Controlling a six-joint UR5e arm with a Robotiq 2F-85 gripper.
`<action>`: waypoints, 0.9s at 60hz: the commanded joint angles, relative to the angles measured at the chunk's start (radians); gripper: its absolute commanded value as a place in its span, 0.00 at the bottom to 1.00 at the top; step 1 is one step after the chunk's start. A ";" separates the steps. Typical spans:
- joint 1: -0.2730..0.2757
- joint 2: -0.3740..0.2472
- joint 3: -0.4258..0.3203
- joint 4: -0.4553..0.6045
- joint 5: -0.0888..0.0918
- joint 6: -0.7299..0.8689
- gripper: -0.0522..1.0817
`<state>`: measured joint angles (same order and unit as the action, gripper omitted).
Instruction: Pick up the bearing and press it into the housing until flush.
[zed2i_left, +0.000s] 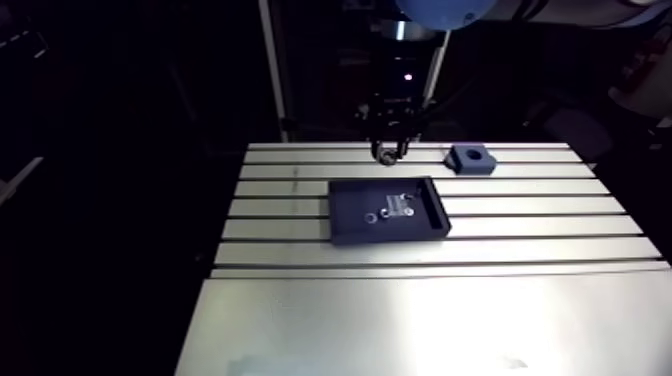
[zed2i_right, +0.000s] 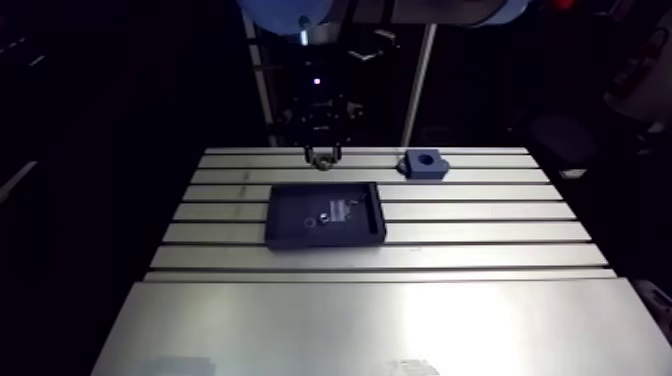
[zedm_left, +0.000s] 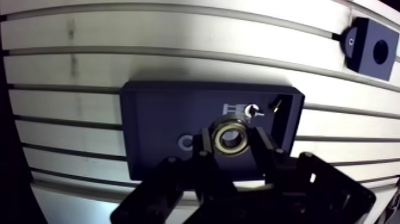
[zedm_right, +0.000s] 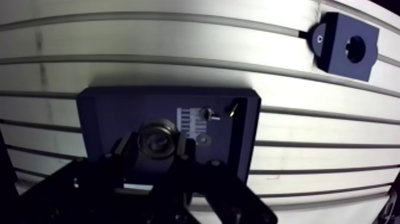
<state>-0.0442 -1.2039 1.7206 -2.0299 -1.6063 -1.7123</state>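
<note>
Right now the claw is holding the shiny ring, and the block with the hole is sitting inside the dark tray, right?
Not quite. The claw does hold the shiny ring, but the block with the hole sits on the table, outside the dark tray and apart from it. The wrist view shows this.

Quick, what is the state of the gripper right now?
The gripper: shut on the bearing.
</note>
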 joint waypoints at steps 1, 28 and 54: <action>-0.116 0.032 -0.132 0.066 -0.002 -0.076 0.54; -0.246 0.148 -0.260 0.067 -0.017 -0.155 0.54; -0.284 0.187 -0.270 0.055 -0.025 -0.163 0.54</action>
<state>-0.2676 -1.0689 1.4926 -1.9707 -1.6225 -1.8505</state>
